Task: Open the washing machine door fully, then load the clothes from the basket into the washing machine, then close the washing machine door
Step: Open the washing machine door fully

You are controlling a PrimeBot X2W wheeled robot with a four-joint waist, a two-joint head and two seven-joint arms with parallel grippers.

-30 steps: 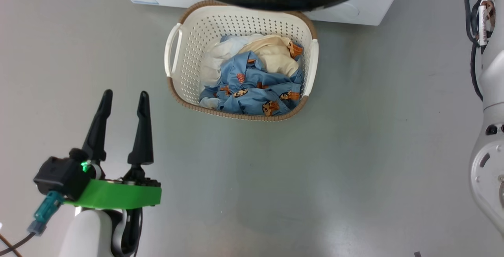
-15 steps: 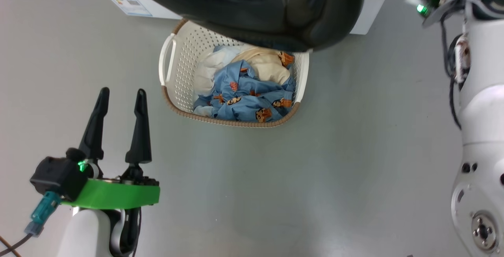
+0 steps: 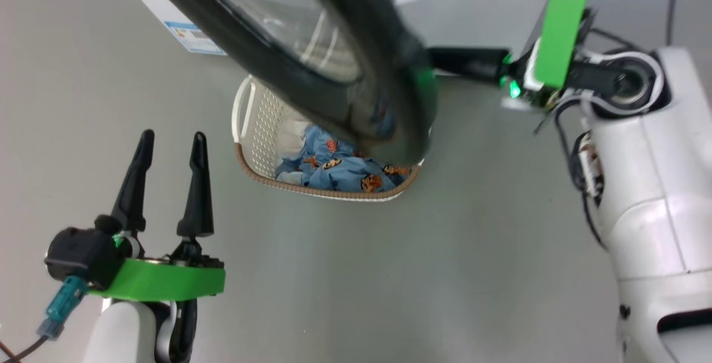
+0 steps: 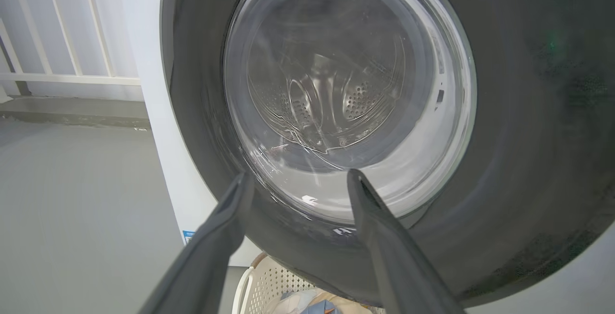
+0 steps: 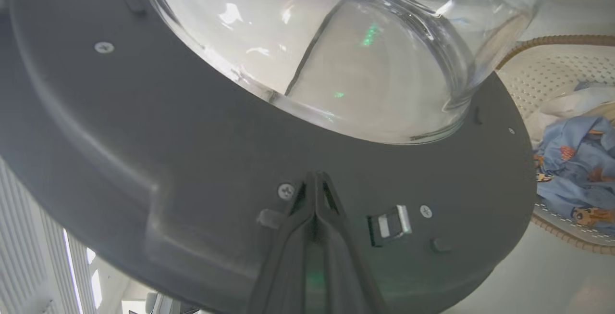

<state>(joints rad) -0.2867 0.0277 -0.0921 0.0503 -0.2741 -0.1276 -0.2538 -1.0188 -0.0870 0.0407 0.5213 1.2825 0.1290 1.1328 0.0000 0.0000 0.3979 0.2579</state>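
The washing machine door, a wide black rim around a bulging glass bowl, stands swung out over the basket. My right gripper is shut, its tips pressed against the door's inner face beside a screw and the latch. Blue printed clothes lie in the basket, half hidden under the door. My left gripper hangs open and empty to the left of the basket. In the left wrist view it points at the door's outer glass, with the steel drum showing through.
The washing machine's white body with its blue label stands at the upper left. Grey floor surrounds the basket. A white railing runs behind the machine. My right arm's pale forearm fills the right side.
The door has swung further out over the basket, hiding most of it. My shut right gripper has come into the head view against the door. The left gripper has stayed put.
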